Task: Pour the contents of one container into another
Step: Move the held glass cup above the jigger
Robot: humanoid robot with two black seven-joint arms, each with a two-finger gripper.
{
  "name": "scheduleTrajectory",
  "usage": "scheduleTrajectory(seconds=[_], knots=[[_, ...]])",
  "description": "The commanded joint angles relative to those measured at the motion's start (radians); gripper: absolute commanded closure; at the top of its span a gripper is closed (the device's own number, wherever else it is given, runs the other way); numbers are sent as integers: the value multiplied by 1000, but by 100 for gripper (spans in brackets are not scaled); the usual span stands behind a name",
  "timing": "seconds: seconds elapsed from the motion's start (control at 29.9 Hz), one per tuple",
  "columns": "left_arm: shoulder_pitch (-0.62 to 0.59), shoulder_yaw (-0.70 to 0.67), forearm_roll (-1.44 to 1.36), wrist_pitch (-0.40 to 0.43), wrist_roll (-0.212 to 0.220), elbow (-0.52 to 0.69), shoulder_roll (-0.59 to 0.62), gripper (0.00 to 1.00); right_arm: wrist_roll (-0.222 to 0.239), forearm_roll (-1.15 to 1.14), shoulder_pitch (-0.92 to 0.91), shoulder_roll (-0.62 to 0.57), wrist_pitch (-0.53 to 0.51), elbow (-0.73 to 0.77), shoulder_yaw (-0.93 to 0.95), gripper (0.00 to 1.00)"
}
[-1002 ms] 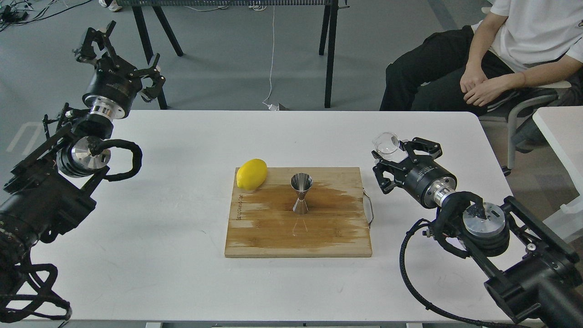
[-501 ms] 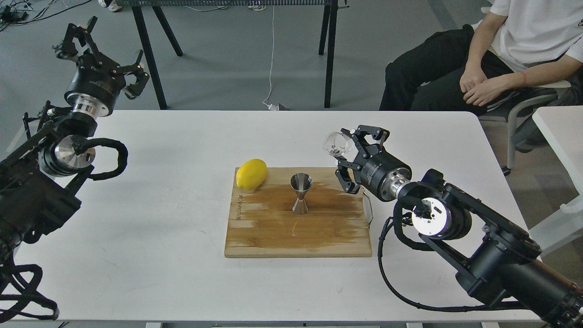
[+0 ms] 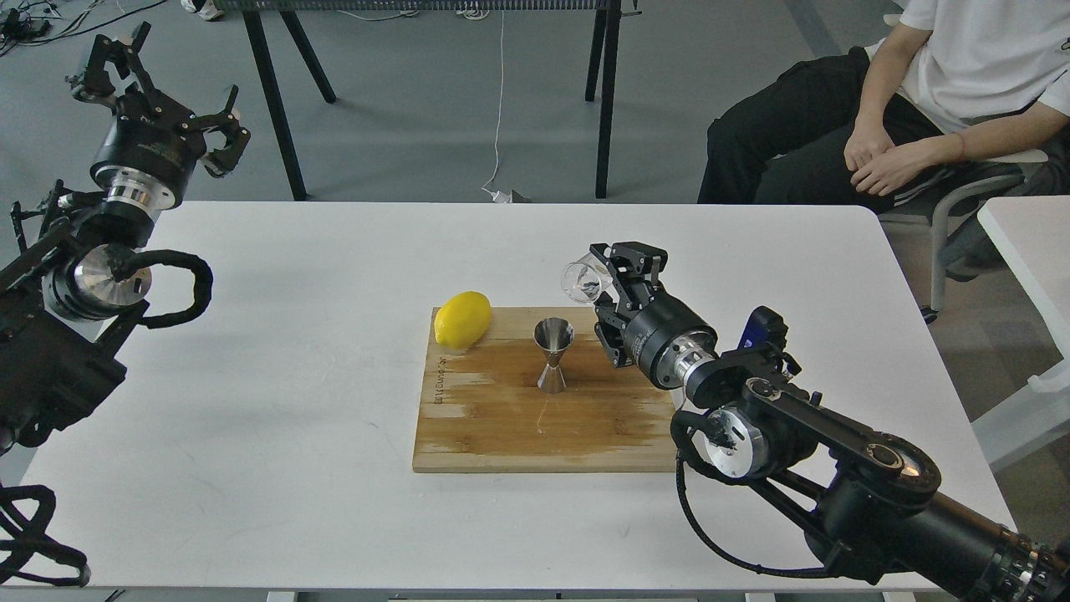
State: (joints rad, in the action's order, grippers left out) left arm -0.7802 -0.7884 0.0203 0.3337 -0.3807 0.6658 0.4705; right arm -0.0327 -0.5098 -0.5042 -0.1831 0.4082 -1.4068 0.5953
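A small clear cup [image 3: 584,280] is held tilted on its side, mouth toward the left, with my right gripper [image 3: 614,272] shut on it. It hangs just above and to the right of the steel hourglass jigger [image 3: 552,354], which stands upright in the middle of the wooden board [image 3: 501,426]. A yellow lemon [image 3: 462,319] lies on the board's far left corner. Far off at the upper left, beyond the table's edge, my left gripper [image 3: 155,79] is raised with its fingers spread open and empty.
The board carries a dark wet patch around the jigger. A seated person [image 3: 919,109] is at the far right behind the white table [image 3: 292,351]. Black trestle legs [image 3: 606,92] stand behind the table.
My right arm swung left, carrying the cup from the table's right side to just above the jigger and tipping it further. My left arm drew back to the left and up.
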Motion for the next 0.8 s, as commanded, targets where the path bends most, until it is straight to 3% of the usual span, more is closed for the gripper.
scheduleTrajectory(seconds=[0.0,0.4,0.77], knots=[[2,1,0,-2,0,0,-1,0,-1,-15,-2,1,1,0,-11,66],[6,3,0,-16,0,0,0,0,-1,-98,-3,8,4,6,-52,66],[6,1,0,-16,0,-2,8,0,-30,-139,-5,17,38,11,-57,67]])
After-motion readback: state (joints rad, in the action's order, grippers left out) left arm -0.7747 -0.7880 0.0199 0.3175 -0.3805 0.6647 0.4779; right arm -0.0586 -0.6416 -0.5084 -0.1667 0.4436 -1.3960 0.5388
